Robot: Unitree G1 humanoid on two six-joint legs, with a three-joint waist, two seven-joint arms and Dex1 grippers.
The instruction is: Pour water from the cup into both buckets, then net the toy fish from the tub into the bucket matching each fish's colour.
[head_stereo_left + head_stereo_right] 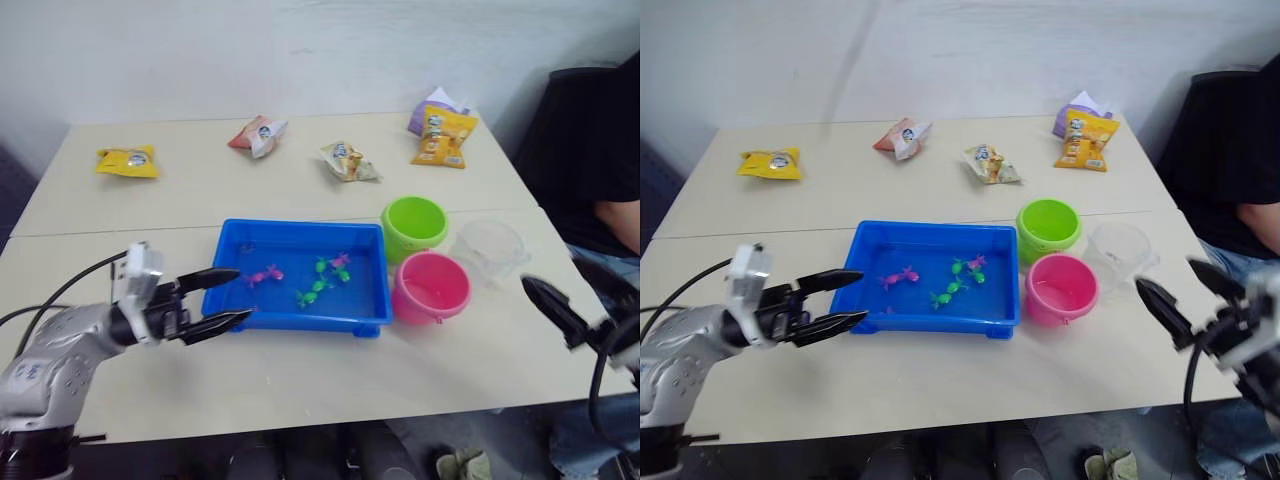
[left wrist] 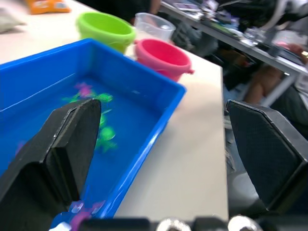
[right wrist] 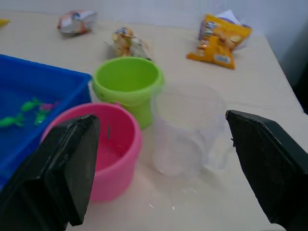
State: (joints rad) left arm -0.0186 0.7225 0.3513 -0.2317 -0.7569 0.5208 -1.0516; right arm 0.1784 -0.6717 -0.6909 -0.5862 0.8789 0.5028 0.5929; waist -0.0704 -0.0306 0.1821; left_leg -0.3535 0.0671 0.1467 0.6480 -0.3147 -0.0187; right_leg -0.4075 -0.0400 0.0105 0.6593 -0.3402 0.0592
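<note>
Clear plastic cup (image 1: 490, 249) stands upright on the pale surface (image 1: 300, 370), just beside the green bucket (image 1: 414, 225) and the pink bucket (image 1: 431, 286), with the blue tub (image 1: 296, 277) of small fish (image 1: 318, 285) on the buckets' far side. Right gripper (image 1: 1180, 297) hovers near the cup with fingers spread wide and empty, while the left gripper (image 1: 224, 298) waits, fingers also wide, at the tub's other end. A good grasp would likely close around the cup's body while keeping it level, without nudging the pink bucket

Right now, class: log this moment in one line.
left hand: open, empty, beside tub | right hand: open, empty, near cup | fish: in tub
</note>
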